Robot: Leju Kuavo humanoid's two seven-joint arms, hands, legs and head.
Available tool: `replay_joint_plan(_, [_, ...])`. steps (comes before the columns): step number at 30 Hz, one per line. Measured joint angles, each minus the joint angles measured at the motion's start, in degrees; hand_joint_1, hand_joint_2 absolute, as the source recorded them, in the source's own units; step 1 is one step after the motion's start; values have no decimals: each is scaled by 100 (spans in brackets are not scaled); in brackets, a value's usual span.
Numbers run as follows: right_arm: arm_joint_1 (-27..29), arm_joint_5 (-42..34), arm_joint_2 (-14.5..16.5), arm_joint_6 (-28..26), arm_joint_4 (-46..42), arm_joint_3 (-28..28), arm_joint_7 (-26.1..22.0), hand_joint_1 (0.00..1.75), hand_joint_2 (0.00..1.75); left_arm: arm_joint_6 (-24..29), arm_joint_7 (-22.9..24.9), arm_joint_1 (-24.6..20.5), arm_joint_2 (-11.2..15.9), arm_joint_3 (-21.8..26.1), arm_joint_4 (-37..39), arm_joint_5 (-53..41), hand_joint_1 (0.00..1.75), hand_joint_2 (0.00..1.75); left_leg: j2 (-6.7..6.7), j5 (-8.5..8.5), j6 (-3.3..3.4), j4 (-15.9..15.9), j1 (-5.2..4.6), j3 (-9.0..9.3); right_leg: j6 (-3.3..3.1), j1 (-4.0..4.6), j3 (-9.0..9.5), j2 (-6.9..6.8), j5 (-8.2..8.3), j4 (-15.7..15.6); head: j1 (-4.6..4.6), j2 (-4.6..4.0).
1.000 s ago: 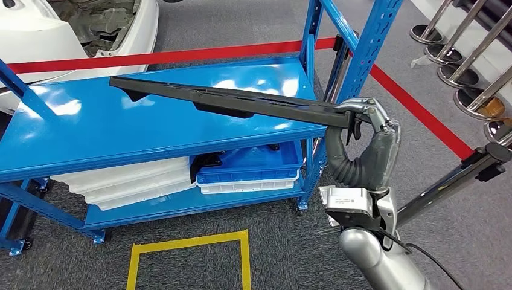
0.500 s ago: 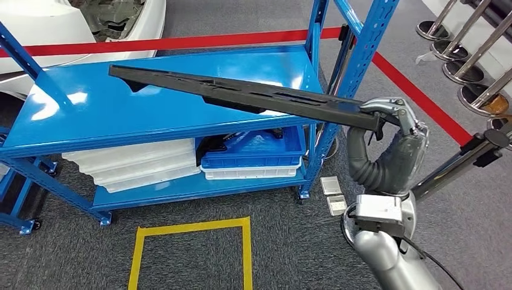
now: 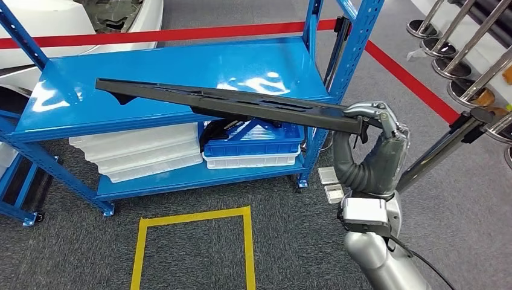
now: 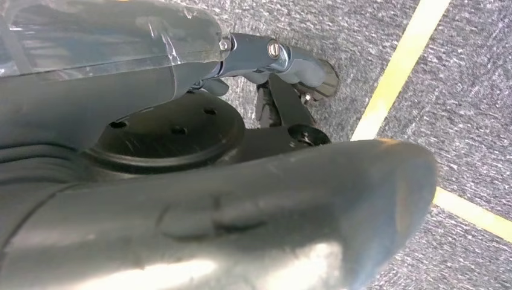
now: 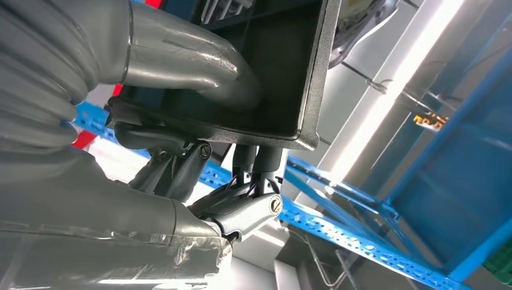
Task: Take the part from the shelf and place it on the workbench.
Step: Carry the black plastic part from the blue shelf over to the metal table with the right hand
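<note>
The part is a long, narrow black plastic strip. It hangs level in the air over the front edge of the blue shelf's top board. My right hand grips its right end, to the right of the shelf's blue corner post. In the right wrist view the thumb lies inside the part's hollow end and the fingers press from the other side. My left hand hangs over grey carpet, holding nothing, with its fingers apart.
Blue and white crates and white trays sit on the lower shelf. A yellow taped square marks the floor in front. A red barrier belt, chrome stanchions and a dark slanted pole lie to the right.
The view has shifted. The part, still held by my right hand, has barely moved.
</note>
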Motion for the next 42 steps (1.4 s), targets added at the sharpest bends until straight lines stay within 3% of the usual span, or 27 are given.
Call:
replay_joint_plan(1, [14,10,4,0,0,-5,12,175,175,-8,-20,-5,1,0,2,-4,0,0,15,62,79,-5,-2,-71,29,-6,-49,4,-112,61,15,0])
replay_joint_plan(3, [27,39,7,0,0,-13,54,175,175,-42,-72,-17,2,0,4,-15,0,0,48,201,215,-22,-19,-245,33,1,-189,13,-628,484,64,0])
replay_joint_plan(5, [25,84,8,-1,0,-15,104,175,175,-79,-105,-26,2,0,4,-40,0,0,63,339,284,-17,-74,-422,-2,37,-282,19,-1124,1196,128,0])
replay_joint_plan(6, [24,110,8,-1,0,-16,126,175,175,-90,-111,-34,2,0,4,-52,0,0,68,408,304,-14,-106,-508,-28,61,-274,22,-1192,1474,153,0])
replay_joint_plan(8, [17,146,8,-2,0,-17,167,175,175,-96,-113,-58,2,0,4,-67,0,0,72,547,331,-8,-176,-679,-124,125,-32,30,-934,1531,192,0])
replay_joint_plan(9, [8,153,8,-2,0,-19,184,175,175,-96,-113,-71,2,0,4,-70,0,0,70,619,340,-8,-206,-755,-203,169,228,38,-772,1265,209,0])
replay_joint_plan(11, [-23,155,8,-2,-13,-27,203,175,175,-97,-113,-91,-7,0,-2,-74,0,0,65,755,337,-11,-256,-856,-378,268,952,52,-737,320,231,0])
replay_joint_plan(13, [-48,156,8,-2,-29,-40,202,175,175,-96,-112,-99,-14,0,-7,-76,0,0,63,900,310,-58,-255,-883,-471,334,1395,64,-865,-388,212,0])
replay_joint_plan(15, [-51,155,9,-2,-31,-48,191,175,175,-90,-112,-86,-10,0,-3,-80,0,0,52,1040,262,-135,-239,-904,-515,338,1377,56,-757,-557,219,0])
replay_joint_plan(16, [-47,154,13,-1,-30,-50,187,175,175,-86,-112,-72,-7,0,1,-83,0,0,36,986,225,-121,-240,-934,-550,324,1311,44,-659,-587,229,0])
replay_joint_plan(17, [-42,153,19,-1,-29,-51,183,175,175,-82,-112,-57,-4,0,4,-88,0,0,20,806,183,-27,-236,-977,-593,300,1228,30,-565,-611,222,0])
replay_joint_plan(19, [-33,157,32,-2,-28,-52,185,175,175,-69,-111,-33,0,0,7,-100,0,0,3,146,101,509,-198,-1077,-639,273,993,17,-397,-576,150,0])
replay_joint_plan(20, [-30,162,36,-2,-28,-53,189,175,175,-62,-110,-28,1,0,8,-104,0,0,5,-120,70,890,-168,-1112,-637,266,851,12,-323,-525,110,0])
replay_joint_plan(21, [-25,169,38,-3,-28,-54,194,175,175,-55,-109,-26,2,0,8,-105,0,0,6,-240,47,1247,-143,-1121,-621,259,700,7,-255,-463,82,0])
replay_joint_plan(23, [-9,175,42,-4,-28,-55,201,175,175,-52,-107,-23,4,0,9,-105,0,0,7,-19,10,1575,-108,-967,-583,235,378,-7,-137,-309,38,0])
replay_joint_plan(24, [-1,176,44,-4,-29,-55,201,175,175,-52,-105,-22,4,0,9,-106,0,0,7,156,-5,1469,-94,-769,-559,220,224,-13,-88,-227,22,0])
replay_joint_plan(25, [6,180,45,-4,-29,-57,202,175,175,-52,-103,-25,4,0,9,-107,0,0,5,198,-15,1143,-81,-465,-531,210,82,-16,-39,-143,9,0])
replay_joint_plan(27, [16,189,46,-5,-31,-66,205,175,175,-53,-105,-37,4,0,9,-107,0,0,0,-37,11,258,-91,165,-472,203,-88,-18,46,-21,-2,0])
replay_joint_plan(29, [26,189,46,-5,-31,-75,214,175,175,-57,-114,-41,4,0,9,-108,0,0,-2,-225,84,-211,-124,424,-402,193,-127,-22,162,-7,-12,0])
replay_joint_plan(31, [32,164,47,-5,-31,-79,221,175,175,-60,-120,-37,3,0,9,-108,0,0,26,-109,179,-241,-113,319,-317,179,-165,-8,181,-9,-28,0])
replay_joint_plan(32, [33,149,47,-5,-31,-80,221,175,175,-60,-120,-39,3,0,9,-109,0,0,45,-33,230,-252,-104,241,-284,173,-209,7,43,64,-25,0])
replay_joint_plan(35, [33,103,48,-5,-31,-85,199,175,175,-62,-120,-49,2,0,9,-109,0,0,83,212,314,-262,-97,-58,-224,152,-376,38,-837,844,21,0])
replay_joint_plan(36, [33,87,48,-6,-30,-86,188,175,175,-63,-120,-51,2,0,9,-109,0,0,87,297,315,-254,-100,-170,-208,148,-400,41,-1006,1186,32,0])
replay_joint_plan(37, [32,72,48,-5,-29,-87,177,175,175,-63,-120,-53,3,0,9,-108,0,0,91,382,310,-242,-102,-289,-199,144,-374,43,-987,1444,37,0])
replay_joint_plan(39, [27,43,48,-5,-23,-87,158,175,175,-63,-120,-57,3,0,9,-107,0,0,98,542,288,-202,-102,-531,-195,133,-126,44,-616,1535,50,0])
replay_joint_plan(40, [19,33,48,-4,-20,-87,147,175,175,-63,-121,-60,3,0,9,-107,0,0,99,619,269,-175,-100,-637,-204,126,158,48,-445,1274,59,0])
replay_joint_plan(42, [-14,22,48,-4,-17,-87,118,175,175,-61,-122,-67,3,0,9,-107,0,0,89,745,218,-126,-111,-771,-232,135,897,65,-538,302,97,0])
